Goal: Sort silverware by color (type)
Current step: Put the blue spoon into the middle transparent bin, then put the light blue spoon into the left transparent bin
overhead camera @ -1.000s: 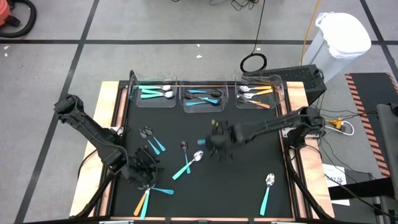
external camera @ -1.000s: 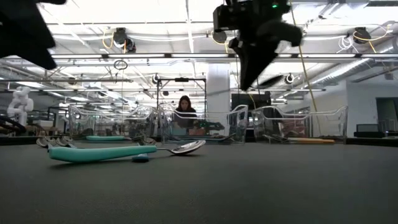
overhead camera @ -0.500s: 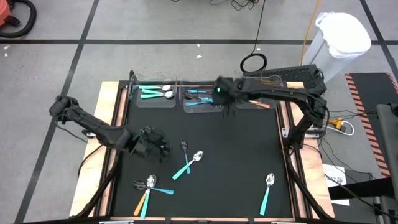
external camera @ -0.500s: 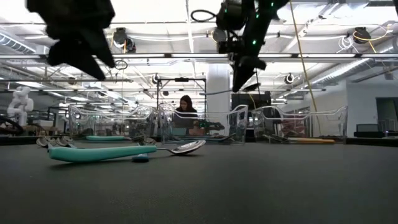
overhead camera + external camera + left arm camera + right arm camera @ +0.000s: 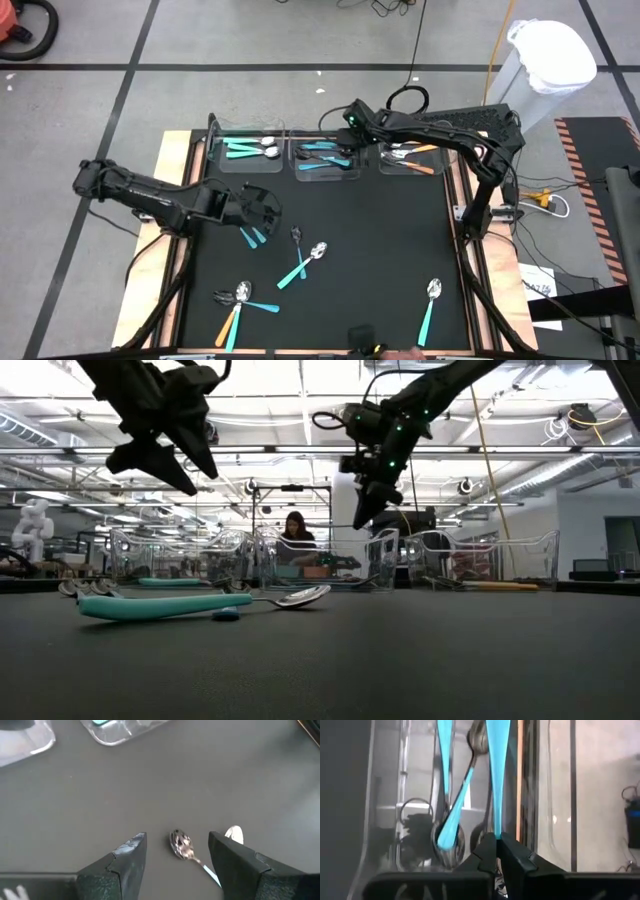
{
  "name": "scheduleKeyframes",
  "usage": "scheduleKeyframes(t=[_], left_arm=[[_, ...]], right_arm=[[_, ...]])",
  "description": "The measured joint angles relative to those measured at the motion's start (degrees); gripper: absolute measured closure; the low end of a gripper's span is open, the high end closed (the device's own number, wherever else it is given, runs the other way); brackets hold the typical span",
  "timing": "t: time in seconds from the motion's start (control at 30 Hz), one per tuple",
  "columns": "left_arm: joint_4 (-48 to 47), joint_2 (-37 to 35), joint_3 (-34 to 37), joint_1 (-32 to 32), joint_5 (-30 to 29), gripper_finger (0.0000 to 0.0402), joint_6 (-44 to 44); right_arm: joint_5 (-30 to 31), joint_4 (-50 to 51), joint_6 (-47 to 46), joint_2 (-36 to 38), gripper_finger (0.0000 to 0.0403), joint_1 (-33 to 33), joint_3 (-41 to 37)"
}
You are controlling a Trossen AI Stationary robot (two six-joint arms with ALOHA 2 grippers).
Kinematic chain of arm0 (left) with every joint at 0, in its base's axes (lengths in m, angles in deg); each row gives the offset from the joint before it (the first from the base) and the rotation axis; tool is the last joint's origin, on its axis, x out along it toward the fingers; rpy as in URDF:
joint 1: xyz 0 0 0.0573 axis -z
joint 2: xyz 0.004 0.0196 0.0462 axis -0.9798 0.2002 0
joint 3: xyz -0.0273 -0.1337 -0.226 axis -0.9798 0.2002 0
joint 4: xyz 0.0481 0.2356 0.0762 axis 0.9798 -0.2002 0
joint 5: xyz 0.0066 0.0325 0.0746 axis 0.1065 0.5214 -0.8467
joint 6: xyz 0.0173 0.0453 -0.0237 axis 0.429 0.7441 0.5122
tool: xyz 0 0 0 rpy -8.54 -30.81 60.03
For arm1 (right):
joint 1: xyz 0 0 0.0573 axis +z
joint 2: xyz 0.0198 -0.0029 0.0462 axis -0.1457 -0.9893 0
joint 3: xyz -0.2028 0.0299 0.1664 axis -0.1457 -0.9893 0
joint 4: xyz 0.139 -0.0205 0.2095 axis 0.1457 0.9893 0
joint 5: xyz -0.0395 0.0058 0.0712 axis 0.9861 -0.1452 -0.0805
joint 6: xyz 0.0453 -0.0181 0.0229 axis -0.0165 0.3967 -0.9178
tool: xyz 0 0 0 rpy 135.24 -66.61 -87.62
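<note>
The right gripper [image 5: 347, 146] has swung from mid-table to above the middle bin [image 5: 325, 167], jaws pinched on a blue spoon [image 5: 495, 775] (delivery looks imminent). The left gripper [image 5: 176, 851], jaws wide and empty, has risen from the front pile [image 5: 238, 297] and hovers over two spoons [image 5: 183, 846]. Bin walls crowd the right gripper; the mat [image 5: 400, 240] is open elsewhere.
</note>
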Motion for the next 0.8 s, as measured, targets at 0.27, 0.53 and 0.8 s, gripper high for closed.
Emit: scheduleKeyframes(t=[0.27,0.53,0.8], left_arm=[[0.83,0.0,0.0,-4.93,0.72,0.0187,0.42],[2.04,0.01,0.0,-7.38,1.08,0.0187,-0.2],[2.1,0.03,0.0,-7.53,4.16,0.0187,0.32]], right_arm=[[-3.98,-3.63,-7.8,-1.3,0.0339,-0.85,0.0],[-6.84,-3.9,-13.16,-1.28,0.0222,-2.41,0.0],[-8.75,-3.63,-23.04,2.03,0.0178,-1.92,0.0]])
